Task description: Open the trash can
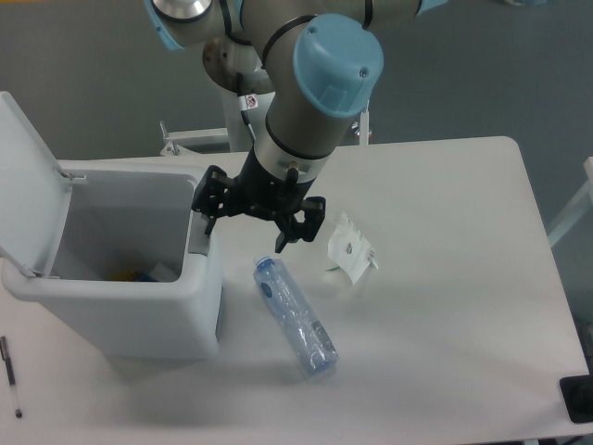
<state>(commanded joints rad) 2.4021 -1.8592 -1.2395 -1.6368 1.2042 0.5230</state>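
Trash can (120, 306) at the tabletop's left edge, lid (28, 176) up and tilted back; my gripper (248, 222) hangs spread apart, holding nothing, over the grey tab (197, 243), so I'd lift straight up, clear of the rim and bottle (295, 315).

Trash can (139, 315): white plastic, smooth, slight sheen; lid (28, 176) same plastic, grey tab (198, 236) matt. Bottle (295, 315): clear plastic, glossy, crinkled. Packet (350, 248): white, looks like paper or film, creased. Table (445, 306): white, smooth, matt. Gripper (248, 221): black, matt, material unclear. Arm joints: grey metal-like shell, satin; caps (338, 63) light blue plastic, smooth. Pen (9, 373): dark, thin, finish unclear.
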